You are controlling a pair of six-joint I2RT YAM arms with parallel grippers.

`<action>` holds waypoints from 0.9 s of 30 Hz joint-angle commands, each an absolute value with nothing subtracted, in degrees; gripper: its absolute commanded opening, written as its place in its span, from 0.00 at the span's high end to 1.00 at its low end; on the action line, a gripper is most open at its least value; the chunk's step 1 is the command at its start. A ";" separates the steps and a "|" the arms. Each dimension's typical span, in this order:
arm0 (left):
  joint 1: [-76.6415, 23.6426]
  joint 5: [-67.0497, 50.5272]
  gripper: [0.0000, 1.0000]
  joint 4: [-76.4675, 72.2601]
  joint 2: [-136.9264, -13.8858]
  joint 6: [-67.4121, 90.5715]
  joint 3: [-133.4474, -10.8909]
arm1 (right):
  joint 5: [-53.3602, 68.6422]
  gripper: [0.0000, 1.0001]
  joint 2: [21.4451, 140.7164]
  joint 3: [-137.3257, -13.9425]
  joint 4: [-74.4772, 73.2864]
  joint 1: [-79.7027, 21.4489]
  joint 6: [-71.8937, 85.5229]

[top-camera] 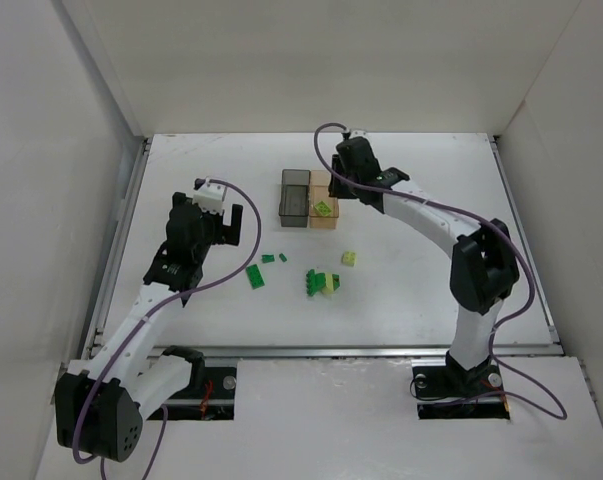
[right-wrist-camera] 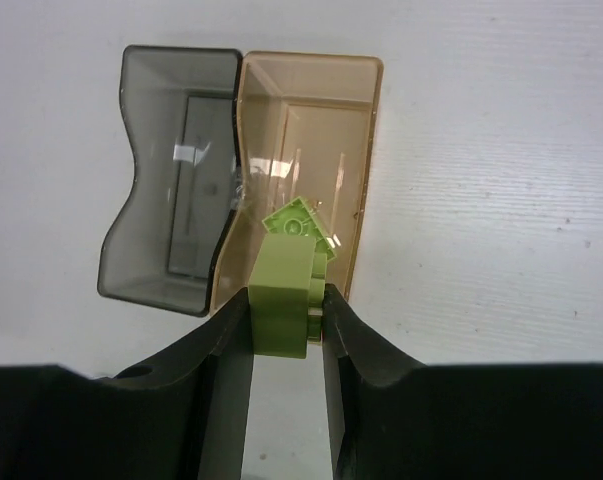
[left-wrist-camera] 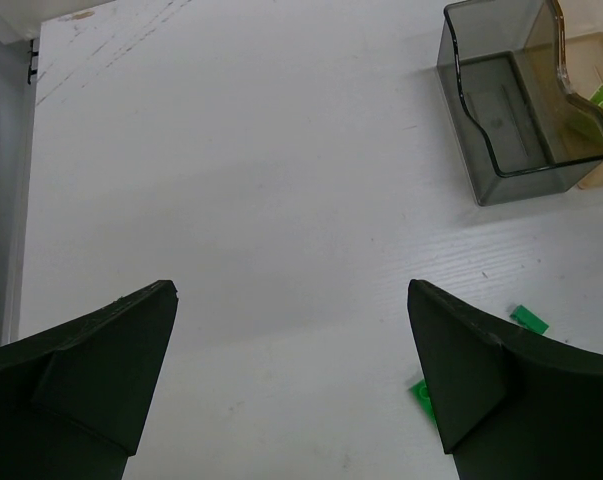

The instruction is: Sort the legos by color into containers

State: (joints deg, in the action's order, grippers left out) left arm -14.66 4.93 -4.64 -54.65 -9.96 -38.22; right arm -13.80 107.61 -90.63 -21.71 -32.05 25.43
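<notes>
The right gripper [right-wrist-camera: 286,312] is closed on a pale yellow-green brick [right-wrist-camera: 283,295], pinched between both fingers above the near end of the orange-tan bin [right-wrist-camera: 364,150]. A second yellow-green brick [right-wrist-camera: 295,220] lies inside that bin, just beyond the held one. The smoky grey bin [right-wrist-camera: 131,200] stands touching it, side by side.

The left gripper [left-wrist-camera: 291,292] hangs with its jaws spread wide over bare white table [top-camera: 431,200], holding nothing. Two green pieces [left-wrist-camera: 528,319] lie by its right finger.

Nearer the arm bases than the bins, loose dark green bricks [top-camera: 255,278] and a yellow-green brick [top-camera: 349,258] lie scattered on the table.
</notes>
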 commanded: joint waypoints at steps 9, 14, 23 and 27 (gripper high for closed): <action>-14.85 5.01 0.00 -7.91 -53.53 -10.55 -37.09 | -0.54 0.16 115.14 -101.87 -28.30 -31.20 12.75; -14.85 5.01 0.00 -7.91 -52.92 -10.55 -37.09 | -0.61 0.07 104.45 -97.56 -30.65 -31.20 12.21; -14.85 5.01 0.00 -7.91 -52.38 -10.55 -35.95 | -3.43 0.15 96.15 -72.98 -33.05 -33.74 25.04; -14.85 3.87 0.00 -7.91 -52.38 -12.30 -35.42 | -3.68 0.21 99.40 -71.11 -30.15 -34.37 27.94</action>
State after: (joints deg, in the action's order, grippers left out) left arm -14.66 4.89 -5.34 -53.74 -10.79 -35.97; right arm -3.11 97.49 -72.49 -32.14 -33.58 23.90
